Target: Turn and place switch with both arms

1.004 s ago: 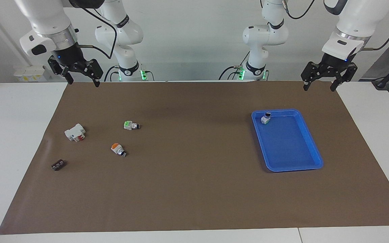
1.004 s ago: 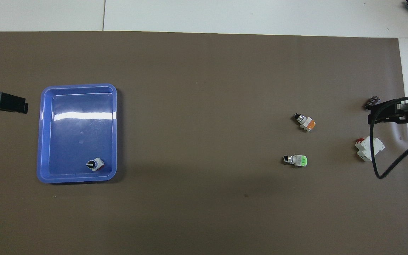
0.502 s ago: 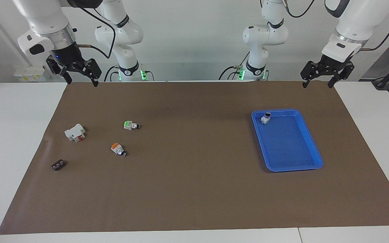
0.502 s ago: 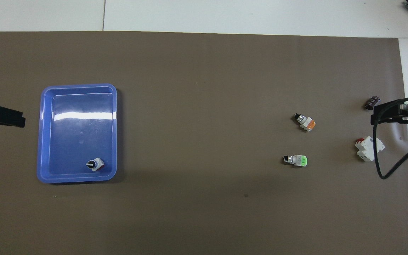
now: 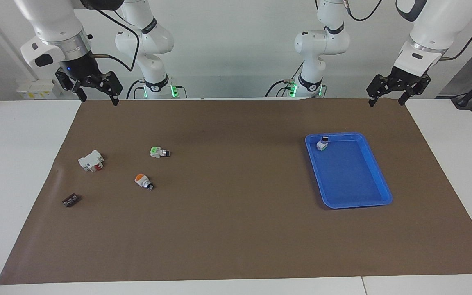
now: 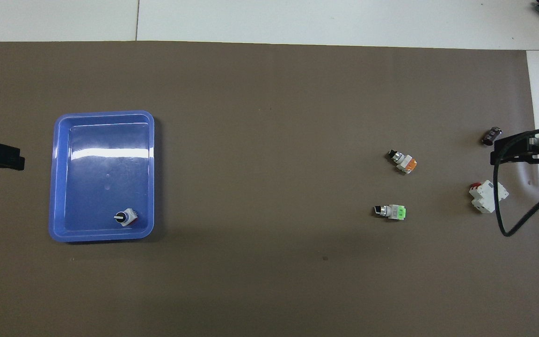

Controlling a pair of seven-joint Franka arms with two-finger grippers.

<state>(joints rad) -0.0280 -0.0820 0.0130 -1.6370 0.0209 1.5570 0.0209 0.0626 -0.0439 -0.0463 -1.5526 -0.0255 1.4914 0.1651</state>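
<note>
Lying flat at the right arm's end, the switch [image 5: 143,181] sits well below the empty, spread right gripper [image 5: 95,95]; the left gripper [image 5: 389,98], likewise spread, waits.

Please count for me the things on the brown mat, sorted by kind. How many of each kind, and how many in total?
Push-button switches: 2, orange-capped switch and green-capped switch
Knob switch in the tray: 1
White block with red marks: 1
Small dark part: 1
Blue tray: 1
Total: 6
</note>
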